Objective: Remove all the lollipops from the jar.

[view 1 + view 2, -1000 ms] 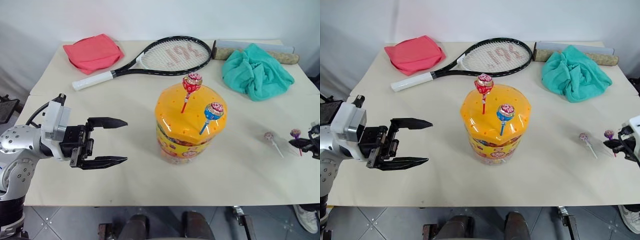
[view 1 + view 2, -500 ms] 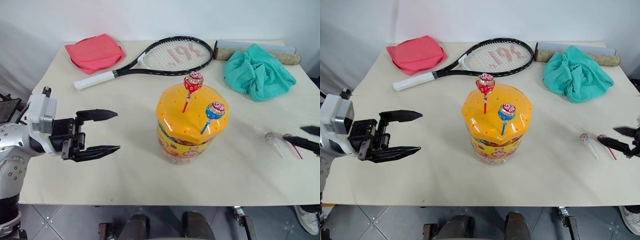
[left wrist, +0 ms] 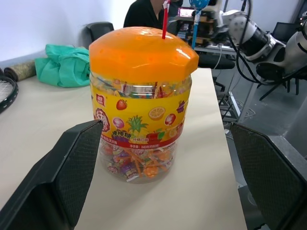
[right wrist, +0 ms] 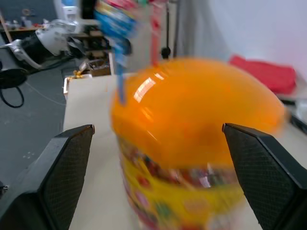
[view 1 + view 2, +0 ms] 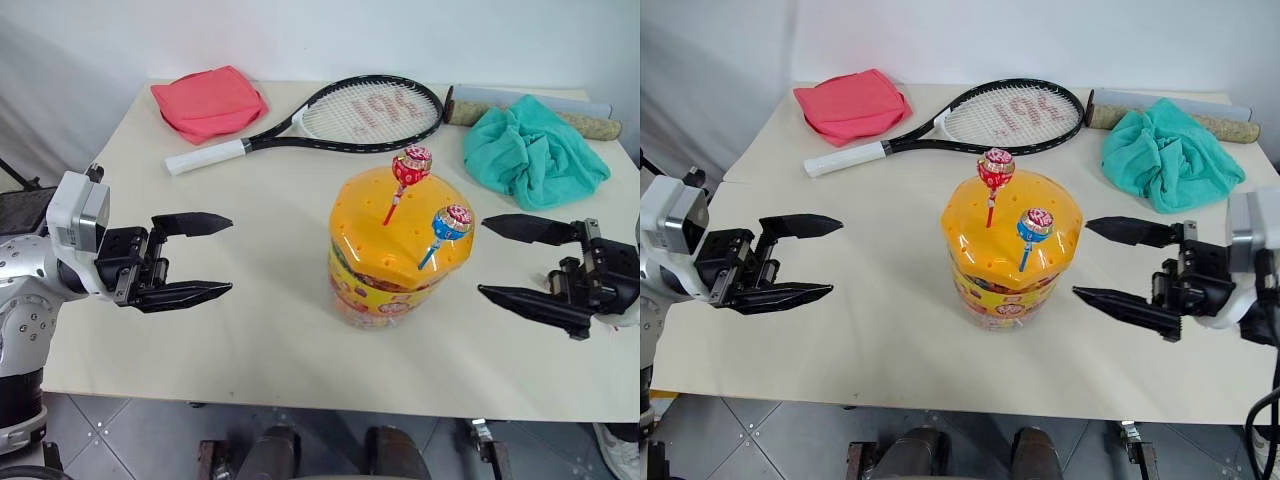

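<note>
The jar [image 5: 392, 262], a clear tub with a domed orange lid, stands mid-table. Two lollipops are stuck upright in the lid: a red one [image 5: 411, 166] at the back and a blue one [image 5: 452, 222] toward the right. My left gripper [image 5: 228, 255] hovers open to the left of the jar, pointing at it across a wide gap. My right gripper [image 5: 483, 257] is open too, close to the jar's right side, its fingertips level with the blue lollipop. The left wrist view shows the jar [image 3: 139, 96] between my left gripper's fingers [image 3: 72, 177].
A tennis racket [image 5: 345, 115] lies behind the jar. A red cloth [image 5: 210, 100] sits at the back left. A teal cloth [image 5: 535, 155] and a rolled mat [image 5: 590, 118] are at the back right. The table's front edge [image 5: 300, 385] runs near the bottom of the eye views.
My right gripper opened, left a purple lollipop on the table at the right, then swung up and left to the jar's side. The left gripper kept its place.
</note>
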Action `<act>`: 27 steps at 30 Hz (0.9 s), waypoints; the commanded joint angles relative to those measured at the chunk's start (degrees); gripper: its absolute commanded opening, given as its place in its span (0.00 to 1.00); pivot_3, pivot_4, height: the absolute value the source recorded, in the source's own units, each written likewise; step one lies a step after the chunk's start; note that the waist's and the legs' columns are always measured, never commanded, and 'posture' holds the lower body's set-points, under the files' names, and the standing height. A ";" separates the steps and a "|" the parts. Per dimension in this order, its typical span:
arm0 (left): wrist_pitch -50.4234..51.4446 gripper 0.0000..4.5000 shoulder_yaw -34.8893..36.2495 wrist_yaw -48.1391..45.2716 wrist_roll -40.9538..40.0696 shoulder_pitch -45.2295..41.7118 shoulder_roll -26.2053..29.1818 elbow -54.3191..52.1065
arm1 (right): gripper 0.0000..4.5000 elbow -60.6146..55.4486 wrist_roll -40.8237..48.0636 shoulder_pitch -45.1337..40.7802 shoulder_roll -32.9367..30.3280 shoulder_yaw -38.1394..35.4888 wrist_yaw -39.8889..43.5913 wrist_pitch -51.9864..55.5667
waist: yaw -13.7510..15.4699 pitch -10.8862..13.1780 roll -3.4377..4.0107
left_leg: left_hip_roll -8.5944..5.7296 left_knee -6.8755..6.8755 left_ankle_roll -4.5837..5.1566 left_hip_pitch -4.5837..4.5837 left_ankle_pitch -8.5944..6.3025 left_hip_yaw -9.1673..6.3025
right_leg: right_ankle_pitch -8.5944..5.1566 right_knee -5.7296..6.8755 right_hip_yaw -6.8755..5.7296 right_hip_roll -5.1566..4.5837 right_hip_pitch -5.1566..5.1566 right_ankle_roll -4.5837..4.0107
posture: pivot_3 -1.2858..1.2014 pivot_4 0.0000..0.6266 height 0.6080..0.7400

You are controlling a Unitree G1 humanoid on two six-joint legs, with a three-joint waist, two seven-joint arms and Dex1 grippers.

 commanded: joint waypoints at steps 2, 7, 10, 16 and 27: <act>-0.24 1.00 -0.83 -0.58 0.36 -2.17 0.02 1.07 | 0.99 -4.81 0.54 -2.32 1.81 3.75 -4.16 -2.01 | 0.00 0.00 -0.01 | -0.02 0.00 0.00 0.01 0.00 -0.04 | 0.00 0.00 0.00 0.03 -0.01 0.00 | 0.52 0.24 1.00; -0.25 1.00 -1.88 -0.32 0.48 -3.84 -0.48 1.19 | 0.99 -2.56 -5.23 -6.11 3.42 9.92 -6.65 -4.44 | -0.32 0.01 -0.03 | -0.03 -0.01 0.00 0.04 0.00 -0.10 | 0.00 0.04 0.03 0.03 -0.02 0.00 | 0.52 0.24 1.00; 0.14 1.00 -1.80 -0.09 0.01 -3.96 -0.49 0.22 | 0.95 -1.41 -6.63 -5.92 3.59 11.05 -5.96 -5.91 | -0.74 0.01 -0.04 | -0.03 -0.03 0.00 0.04 0.00 -0.10 | 0.00 0.06 0.01 0.05 -0.02 0.00 | 0.52 0.24 1.00; 0.83 1.00 -1.59 0.69 -1.19 -4.74 -0.90 -1.43 | 0.57 0.16 -10.33 -5.72 2.36 12.39 -2.35 -10.12 | -1.23 0.00 -0.04 | -0.01 -0.06 0.00 0.05 0.00 -0.10 | 0.00 0.08 -0.02 0.07 -0.02 0.00 | 0.52 0.24 1.00; 1.07 1.00 -1.18 0.99 -0.78 -4.96 -1.41 -1.01 | 0.01 -1.43 -6.82 -8.23 1.32 12.89 -4.14 -7.56 | -1.29 0.00 -0.05 | 0.01 -0.08 0.00 0.06 0.00 -0.14 | 0.00 0.07 0.00 0.08 -0.03 -0.01 | 0.52 0.24 1.00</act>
